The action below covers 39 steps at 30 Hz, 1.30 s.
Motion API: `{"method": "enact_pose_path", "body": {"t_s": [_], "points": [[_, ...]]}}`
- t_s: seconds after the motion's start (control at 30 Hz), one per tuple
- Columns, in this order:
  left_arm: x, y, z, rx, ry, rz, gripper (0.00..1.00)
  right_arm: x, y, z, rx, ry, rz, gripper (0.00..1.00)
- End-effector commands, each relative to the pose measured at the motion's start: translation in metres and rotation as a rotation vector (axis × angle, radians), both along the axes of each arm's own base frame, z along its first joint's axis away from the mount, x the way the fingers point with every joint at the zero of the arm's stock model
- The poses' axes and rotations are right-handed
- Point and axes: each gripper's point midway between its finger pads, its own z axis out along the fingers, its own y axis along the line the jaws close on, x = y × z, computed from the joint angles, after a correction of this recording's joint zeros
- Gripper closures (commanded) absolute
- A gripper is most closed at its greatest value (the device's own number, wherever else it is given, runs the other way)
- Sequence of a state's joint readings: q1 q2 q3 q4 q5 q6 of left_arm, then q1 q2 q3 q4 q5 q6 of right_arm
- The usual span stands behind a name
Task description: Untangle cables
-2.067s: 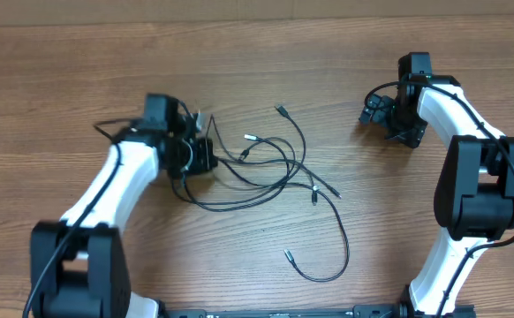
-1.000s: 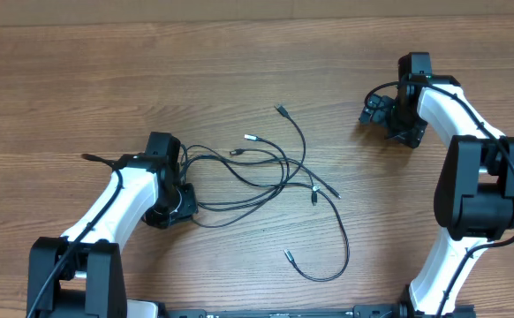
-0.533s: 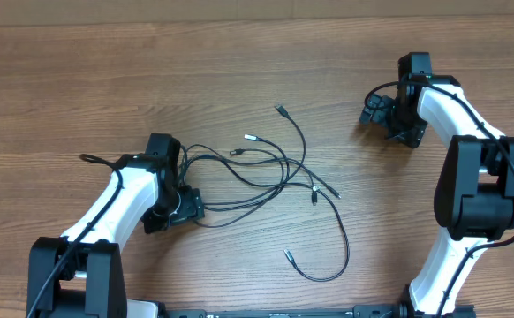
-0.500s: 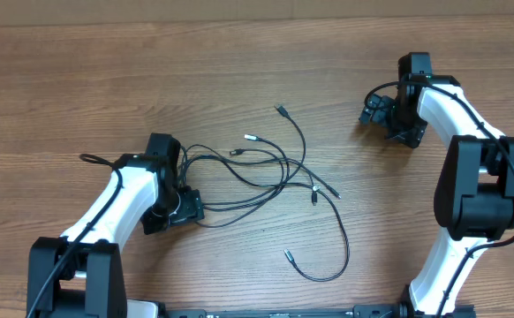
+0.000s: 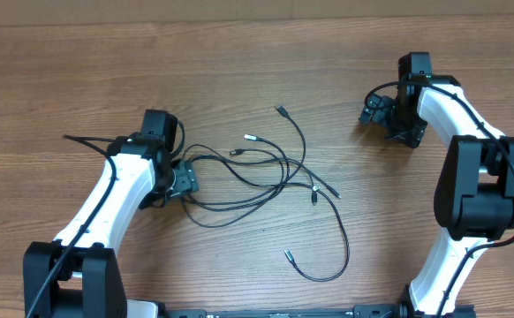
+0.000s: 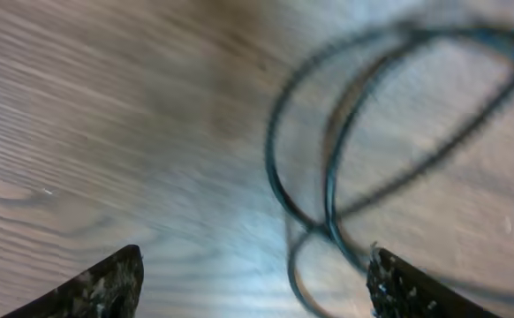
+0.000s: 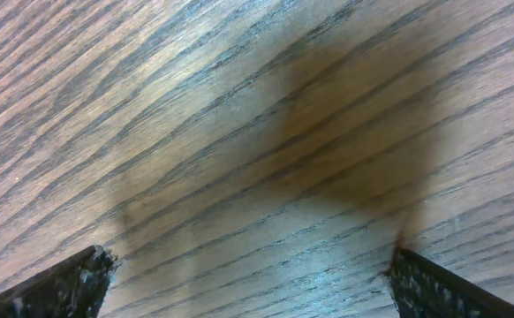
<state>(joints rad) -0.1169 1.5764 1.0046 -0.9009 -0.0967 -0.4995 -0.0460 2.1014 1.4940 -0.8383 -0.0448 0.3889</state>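
Note:
Several thin black cables [image 5: 285, 163] lie tangled on the wooden table's middle, with plug ends spread out, one at the far side [image 5: 280, 109] and one near the front [image 5: 286, 255]. My left gripper [image 5: 184, 177] hovers at the tangle's left edge, open and holding nothing. In the blurred left wrist view the cables [image 6: 329, 177] loop ahead of the left gripper [image 6: 253, 284], and one loop runs close to the right fingertip [image 6: 407, 287]. My right gripper [image 5: 376, 110] stands far to the right, apart from the cables. The right gripper [image 7: 248, 276] is open over bare wood.
A thicker black cord [image 5: 80, 140] trails from the left arm to its left. The table's far edge [image 5: 239, 19] runs along the top of the overhead view. Both arm bases stand at the front edge.
My left gripper has opened and let go of the cable loop it had dragged toward the front. It has since moved back toward the far side. The right arm has not moved.

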Motion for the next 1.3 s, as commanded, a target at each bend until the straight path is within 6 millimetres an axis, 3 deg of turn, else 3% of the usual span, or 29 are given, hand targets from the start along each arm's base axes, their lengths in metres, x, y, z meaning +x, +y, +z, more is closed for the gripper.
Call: {"method": "enact_pose_path", "body": {"t_s": [0.0, 0.07, 0.23, 0.53, 0.63, 0.73, 0.9, 1.03, 1.1, 1.27], "points": [[0.011, 0.012, 0.004, 0.062, -0.05, 0.074, 0.27, 0.004, -0.003, 0.0, -0.007, -0.006, -0.007, 0.0], [0.015, 0.003, 0.004, 0.013, -0.061, 0.061, 0.3, 0.004, -0.003, 0.0, -0.007, -0.006, -0.007, 0.0], [0.031, -0.013, 0.006, -0.088, -0.114, -0.023, 0.27, 0.004, -0.003, 0.0, -0.007, -0.006, -0.007, 0.0], [0.045, -0.008, 0.009, -0.169, -0.168, 0.01, 0.34, 0.004, -0.003, 0.0, -0.007, -0.006, -0.007, 0.0], [0.053, -0.016, 0.015, -0.304, -0.204, -0.025, 0.28, 0.004, -0.003, 0.0, -0.007, -0.006, -0.007, 0.0], [0.058, -0.011, 0.021, -0.382, -0.231, -0.001, 0.25, 0.004, -0.003, 0.0, -0.007, -0.006, -0.007, 0.0], [0.057, 0.014, 0.02, -0.37, -0.236, 0.071, 0.24, 0.004, -0.003, 0.0, -0.007, -0.006, -0.007, 0.0], [0.057, 0.019, 0.019, -0.365, -0.236, 0.087, 0.24, 0.004, -0.003, 0.0, -0.007, -0.006, -0.007, 0.0], [0.059, 0.019, 0.02, -0.365, -0.245, 0.083, 0.28, 0.004, -0.003, 0.0, -0.007, -0.006, -0.007, 0.0], [0.066, 0.012, 0.018, -0.355, -0.283, 0.035, 0.56, 0.004, -0.003, 0.0, -0.007, -0.006, -0.007, 0.0]]}}
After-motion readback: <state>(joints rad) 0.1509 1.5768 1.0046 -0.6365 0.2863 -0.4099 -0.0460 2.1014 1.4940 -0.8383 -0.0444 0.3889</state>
